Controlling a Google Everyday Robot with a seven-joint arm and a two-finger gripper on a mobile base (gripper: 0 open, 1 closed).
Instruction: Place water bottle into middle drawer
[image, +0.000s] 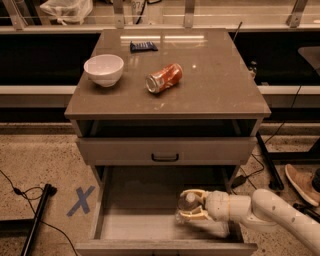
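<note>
Leftmost, on the speckled floor, a black pole (36, 221) lies beside a blue tape X (80, 201). A brown desk (220, 85) with drawers fills the middle of the view. On its top, from left to right, sit a white bowl (103, 69), a dark blue snack packet (143, 46) farther back, and a crushed orange soda can (163, 78) lying on its side, each apart from the others. Below the top is a dark open slot, then a grey drawer front (210, 150) with a small black bar handle. Under that, the middle drawer (125, 220) is pulled out toward the viewer, its pale flat floor showing.

Over the right part of that drawer, the water bottle (190, 202), clear with a pale cap, is held inside the drawer's walls. The cream-coloured end effector (182, 205) is closed around it, one finger on each side. Whether the bottle touches the drawer floor cannot be told. The white robot arm (272, 212) reaches in from the lower right. Farther right, a brown shoe (301, 183) rests on the floor.
</note>
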